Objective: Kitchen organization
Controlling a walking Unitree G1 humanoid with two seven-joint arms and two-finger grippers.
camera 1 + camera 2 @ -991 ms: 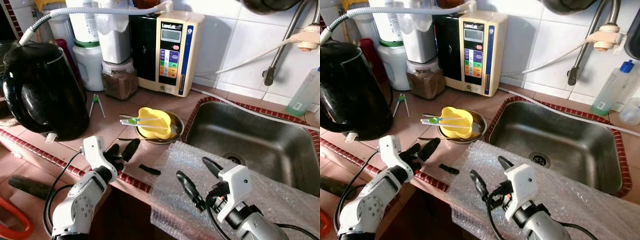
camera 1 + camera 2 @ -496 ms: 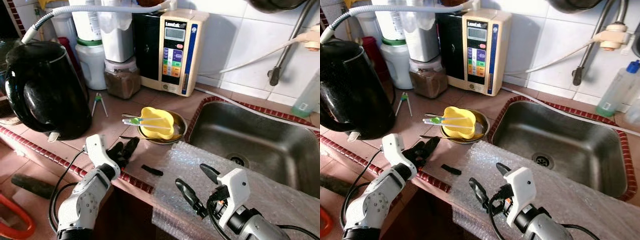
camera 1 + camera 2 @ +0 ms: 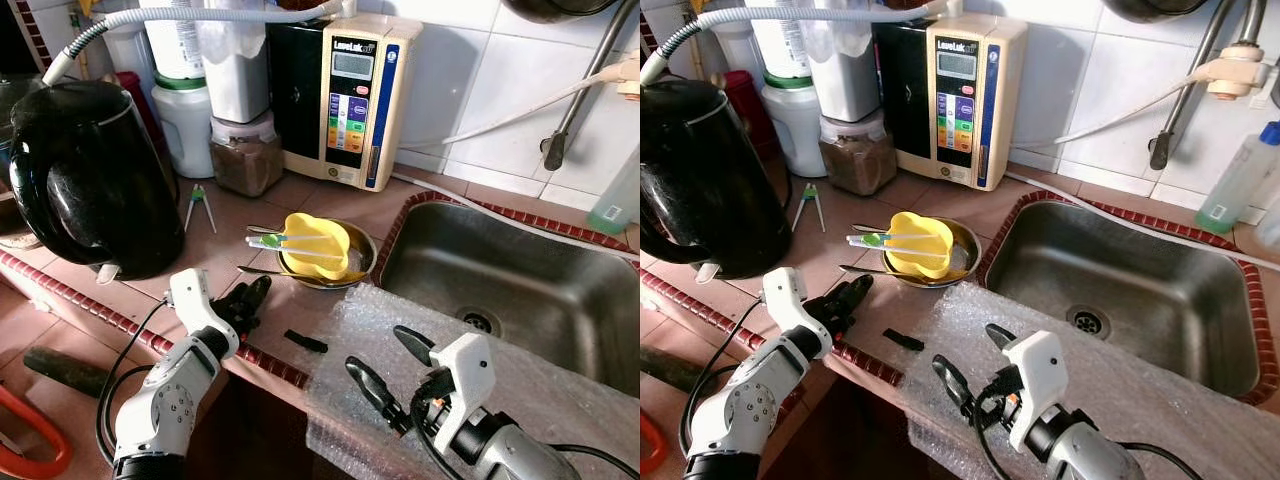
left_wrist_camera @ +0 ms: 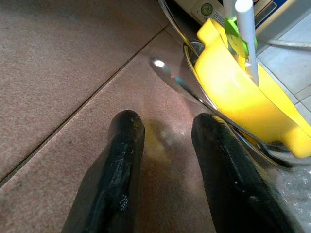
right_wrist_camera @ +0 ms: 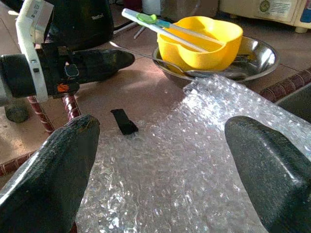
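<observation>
Spoon [image 4: 167, 77] just beyond left gripper [image 4: 167, 127], fingers slightly apart; right gripper [image 5: 160, 141] spread over bubble wrap [image 5: 194, 194].

The robot has two silver-grey arms with perforated shells; round holes dot the left forearm. Each wrist carries a white block-shaped housing, and black cables loop from each arm to its housing. The left tool [image 3: 243, 303] has two long black fingers [image 4: 112, 179] with rounded tips and a dull, slightly scuffed surface. The right tool [image 3: 390, 357] has the same black fingers [image 5: 52, 172], thick and blunt, and a small orange mark shows beside its white housing
</observation>
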